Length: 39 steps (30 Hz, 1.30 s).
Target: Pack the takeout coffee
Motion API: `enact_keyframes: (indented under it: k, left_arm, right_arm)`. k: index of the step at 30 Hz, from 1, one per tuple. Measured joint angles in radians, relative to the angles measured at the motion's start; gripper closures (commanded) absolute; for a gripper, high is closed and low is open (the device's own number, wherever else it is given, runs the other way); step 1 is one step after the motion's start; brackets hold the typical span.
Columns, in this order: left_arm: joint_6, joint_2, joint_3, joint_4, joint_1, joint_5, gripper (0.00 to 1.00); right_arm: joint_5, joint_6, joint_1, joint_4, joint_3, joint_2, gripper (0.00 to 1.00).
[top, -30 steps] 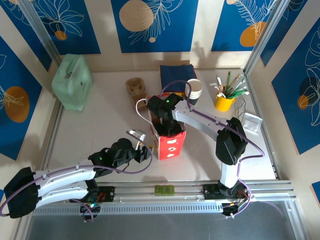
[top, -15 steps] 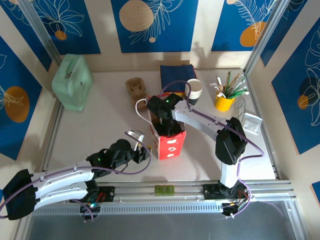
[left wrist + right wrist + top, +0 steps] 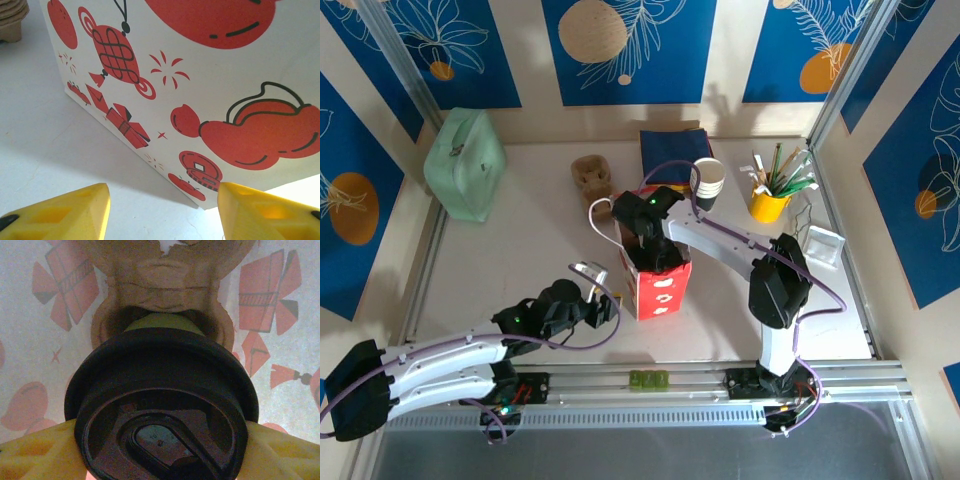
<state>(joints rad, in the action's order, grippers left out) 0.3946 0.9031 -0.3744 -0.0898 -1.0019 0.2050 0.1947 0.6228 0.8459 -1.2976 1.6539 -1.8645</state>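
1. well, the red-and-white paper bag (image 3: 663, 292) stands upright near the middle of the table (image 3: 520, 250), with its mouth open to the top.
2. the right arm reaches across from the right side, and the right gripper (image 3: 655, 252) is down inside the mouth of the bag.
3. seen from the right wrist, the takeout coffee (image 3: 162, 390) is inside the bag, its black lid turned toward the camera.
4. the cup sits in a brown pulp carrier (image 3: 170, 275), which lies in the bottom of the bag.
5. the right gripper's yellow fingers (image 3: 35, 452) flank the cup on both sides. their ends are hidden under the rim of the lid, so i cannot tell whether they press on the cup or stand just clear of it.
6. the left gripper (image 3: 607, 306) is low over the table, just beside the near-left side of the bag and pointing at its printed wall.
7. in the left wrist view its two yellow fingertips (image 3: 65, 212) stand apart with nothing between them, and they do not touch the bag.
8. a stack of paper cups (image 3: 708, 183) stands just behind the bag on the right, and a yellow cup of sticks (image 3: 770, 203) is further right.
9. a dark blue flat stack (image 3: 675, 148) lies by the back wall.
10. another brown pulp piece (image 3: 590, 175) sits behind the bag to the left, and a mint-green case (image 3: 465, 165) lies at the far left, well apart from the bag.
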Motion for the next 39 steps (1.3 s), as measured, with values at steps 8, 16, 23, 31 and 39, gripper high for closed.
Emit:
enact_keyframes:
  k: [8,16,23,31,39]
  left_arm:
    - [0.000,0.000,0.003,0.000,0.000,0.006,0.41]
    - [0.000,0.000,0.003,0.000,0.000,0.006,0.41]
    - [-0.001,-0.005,0.003,0.001,0.000,0.006,0.41]
    - [-0.001,-0.015,0.003,0.002,0.000,0.011,0.41]
    - [-0.004,-0.019,0.003,0.008,0.000,0.014,0.41]
  right_arm:
    - [0.015,0.000,0.013,-0.007,0.020,-0.005,0.06]
    - [0.029,-0.005,0.018,-0.010,0.023,-0.005,0.03]
    - [0.041,-0.005,0.018,-0.025,0.040,-0.005,0.03]
    - [0.045,-0.005,0.018,-0.030,0.056,-0.004,0.03]
    - [0.053,-0.005,0.018,-0.044,0.081,-0.004,0.04]
